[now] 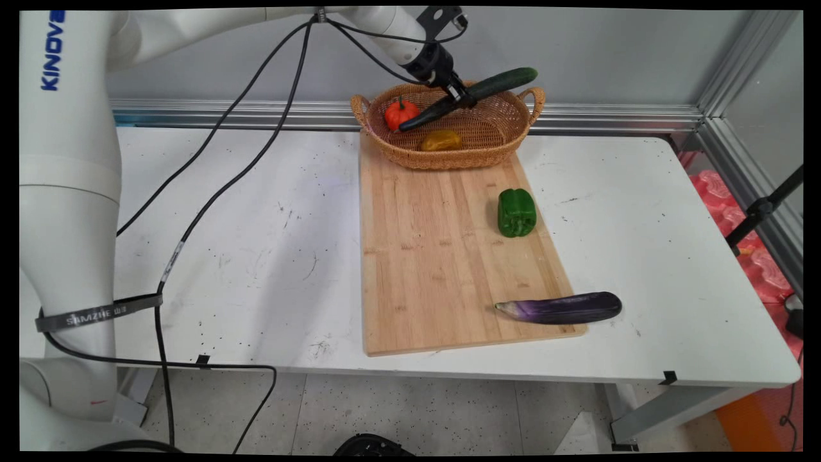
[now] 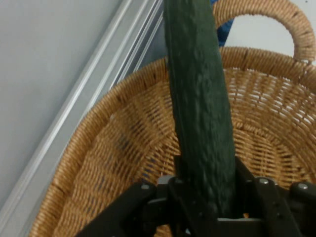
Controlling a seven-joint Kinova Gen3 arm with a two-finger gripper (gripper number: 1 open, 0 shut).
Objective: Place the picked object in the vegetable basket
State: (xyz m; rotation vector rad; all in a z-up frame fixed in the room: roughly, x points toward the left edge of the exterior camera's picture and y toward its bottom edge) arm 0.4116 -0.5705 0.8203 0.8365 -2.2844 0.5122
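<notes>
Nearest the camera, an eggplant [image 1: 559, 308] lies flat across the lower right corner of the cutting board [image 1: 436, 256], its stem end on the wood and its round end out over the white surface [image 1: 256, 256]. Lying flat keeps it from rolling. Further up the board, near the right edge, a green bell pepper [image 1: 516, 212] sits on its own, well apart from the eggplant.

At the board's far end sits the wicker basket [image 1: 494, 138], half on the wood, close to the wall. Inside it are a small orange pumpkin [image 1: 401, 113] on the left and a yellowish pepper [image 1: 440, 140] near the front wall, both resting on the weave.

My pincer [image 1: 463, 97] hangs over the basket, clenched on a dark green cucumber [image 1: 507, 81]. I grip it near mid-length, so it balances. It is tilted: the low end dips inside the basket toward the pumpkin, the high end sticks up past the right handle. In the hand view the cucumber [image 2: 200, 113] runs straight up between my fingers [image 2: 123, 205], the basket's [image 2: 98, 163] weave below; whether it touches the basket I cannot tell.
</notes>
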